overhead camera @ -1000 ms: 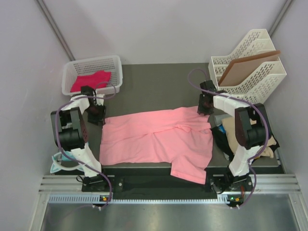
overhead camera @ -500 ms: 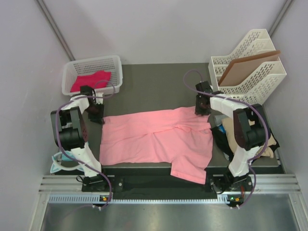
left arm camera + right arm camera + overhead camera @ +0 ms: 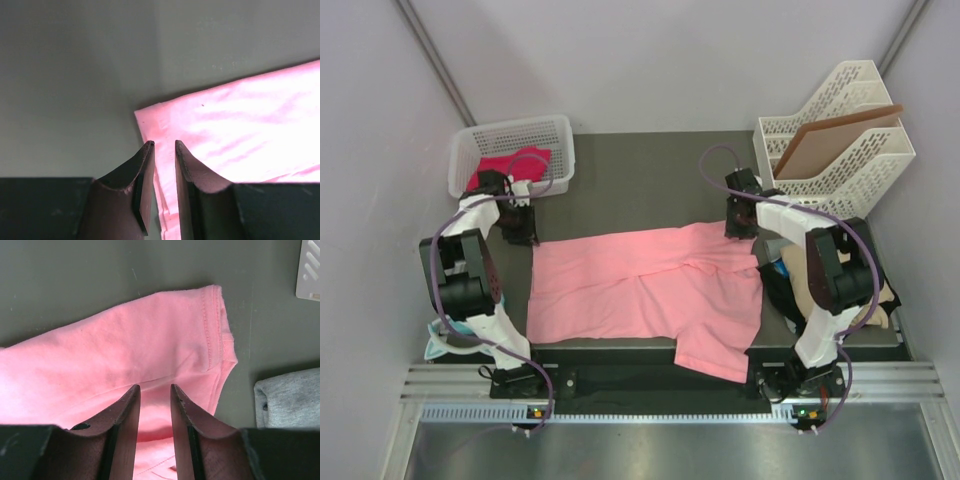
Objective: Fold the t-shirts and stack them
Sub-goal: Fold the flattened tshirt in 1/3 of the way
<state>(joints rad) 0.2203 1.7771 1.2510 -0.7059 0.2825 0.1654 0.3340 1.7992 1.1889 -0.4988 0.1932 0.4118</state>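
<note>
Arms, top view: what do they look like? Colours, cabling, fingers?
Left arm and right arm: white shells with black joint housings. A purple cable loops along each. The wrist views show dark, tapered fingers with flat inner faces.

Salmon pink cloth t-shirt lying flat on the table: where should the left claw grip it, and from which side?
Pinch the salmon pink t-shirt at its far-left hem corner, coming down from above on the dark table side. Two free edges meet there and the cloth lies flat, so a finger can likely slip under. The left claw hangs right by that corner.
</note>
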